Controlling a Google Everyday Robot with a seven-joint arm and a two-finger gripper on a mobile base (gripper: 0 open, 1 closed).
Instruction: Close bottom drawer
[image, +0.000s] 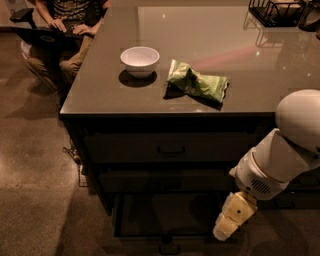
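The bottom drawer (165, 215) is pulled out from the counter, its dark box interior open to view. Its front edge runs along the bottom of the frame, with the small dark handle (169, 248) at centre. My gripper (226, 228) hangs down from the white arm (280, 160) at the right, over the drawer's right end, close to its front edge. The two drawer fronts above it are shut.
On the counter top (210, 65) stand a white bowl (140, 61) and a green chip bag (197, 82). A black wire rack (277, 11) is at the back right. A seated person with a laptop (60, 25) is at the far left.
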